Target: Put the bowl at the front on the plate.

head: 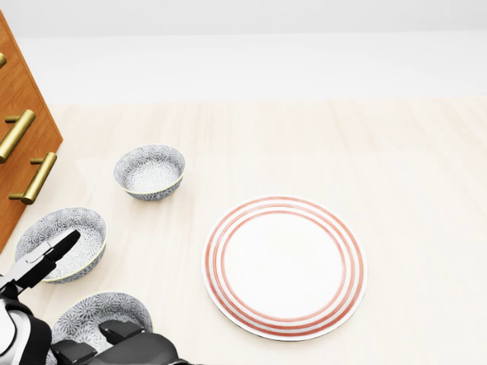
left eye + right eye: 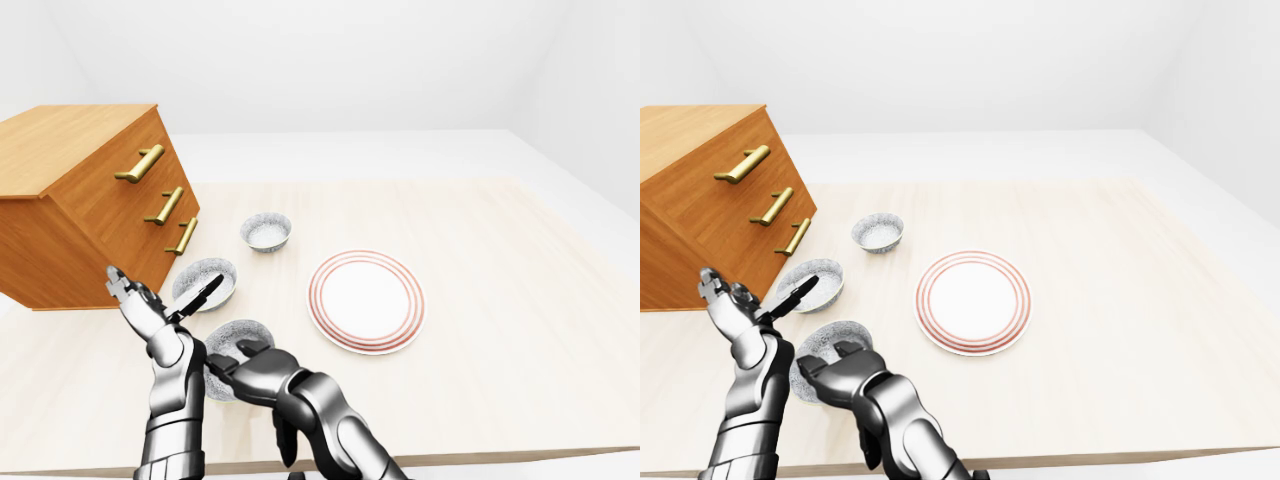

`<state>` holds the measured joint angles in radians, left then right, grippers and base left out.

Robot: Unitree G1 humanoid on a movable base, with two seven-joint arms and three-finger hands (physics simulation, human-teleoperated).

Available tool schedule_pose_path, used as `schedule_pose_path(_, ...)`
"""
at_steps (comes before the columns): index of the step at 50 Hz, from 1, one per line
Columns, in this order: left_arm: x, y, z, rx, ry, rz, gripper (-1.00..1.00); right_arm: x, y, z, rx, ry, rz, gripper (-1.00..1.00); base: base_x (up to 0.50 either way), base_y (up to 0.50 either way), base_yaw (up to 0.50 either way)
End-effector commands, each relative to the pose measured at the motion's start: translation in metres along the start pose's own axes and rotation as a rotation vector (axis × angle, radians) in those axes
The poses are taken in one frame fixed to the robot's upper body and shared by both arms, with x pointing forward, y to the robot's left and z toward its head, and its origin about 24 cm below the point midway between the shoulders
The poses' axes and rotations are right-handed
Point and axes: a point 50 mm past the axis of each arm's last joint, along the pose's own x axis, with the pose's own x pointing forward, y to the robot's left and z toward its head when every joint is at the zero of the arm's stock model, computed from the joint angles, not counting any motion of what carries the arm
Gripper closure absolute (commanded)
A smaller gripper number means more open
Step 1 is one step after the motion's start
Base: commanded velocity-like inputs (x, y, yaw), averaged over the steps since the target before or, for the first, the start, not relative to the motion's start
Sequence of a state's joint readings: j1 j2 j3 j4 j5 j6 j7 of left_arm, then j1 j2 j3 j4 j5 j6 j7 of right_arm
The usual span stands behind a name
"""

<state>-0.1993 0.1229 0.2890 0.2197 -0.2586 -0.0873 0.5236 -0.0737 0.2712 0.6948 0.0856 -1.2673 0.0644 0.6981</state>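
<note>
Okay, your right hand [image 2: 850, 380] sits low over the front bowl [image 1: 103, 308], but the head view's bottom edge cuts off its fingers, so you cannot tell whether they grip. Your left hand [image 2: 150, 305] hangs with fingers spread wide, partly masking the middle bowl [image 1: 68, 236]. In the head view, the front bowl stands on the table [image 1: 411, 190], lower left of the plate [image 1: 283, 266], not touching it.

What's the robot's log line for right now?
right hand: at lowest bowl, head view | left hand: open, raised | plate: empty

Table [image 1: 411, 152] carries plate [image 1: 284, 266], drawer chest [image 2: 90, 200], small bowl [image 1: 150, 172], mid bowl [image 1: 76, 228], bowl nearest robot [image 1: 103, 312]
</note>
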Motion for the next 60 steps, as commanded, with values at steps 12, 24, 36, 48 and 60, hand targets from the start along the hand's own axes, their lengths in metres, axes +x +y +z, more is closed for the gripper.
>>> schedule_pose_path(12,0.000,0.000,0.001,-0.002,-0.003,0.000,-1.00,0.001,0.005,-0.007,0.010,0.041,0.021,-1.00,0.00,0.00,0.00)
schedule_pose_path(24,0.000,0.000,0.000,0.000,0.000,0.001,-1.00,0.006,0.004,-0.008,-0.011,0.062,0.031,-1.00,0.00,0.00,0.00)
schedule_pose_path(36,0.000,0.000,0.000,0.000,0.001,0.001,-1.00,0.013,0.013,-0.010,-0.007,0.055,0.088,-1.00,0.00,0.00,0.00)
schedule_pose_path(48,0.000,0.000,0.000,0.000,0.001,0.001,-1.00,0.018,0.023,-0.015,0.011,0.060,0.139,-1.00,0.00,0.00,0.00)
schedule_pose_path(60,0.000,0.000,0.000,0.000,0.001,0.001,-1.00,0.022,0.028,-0.014,0.028,0.037,0.169,-0.74,0.00,0.00,0.00)
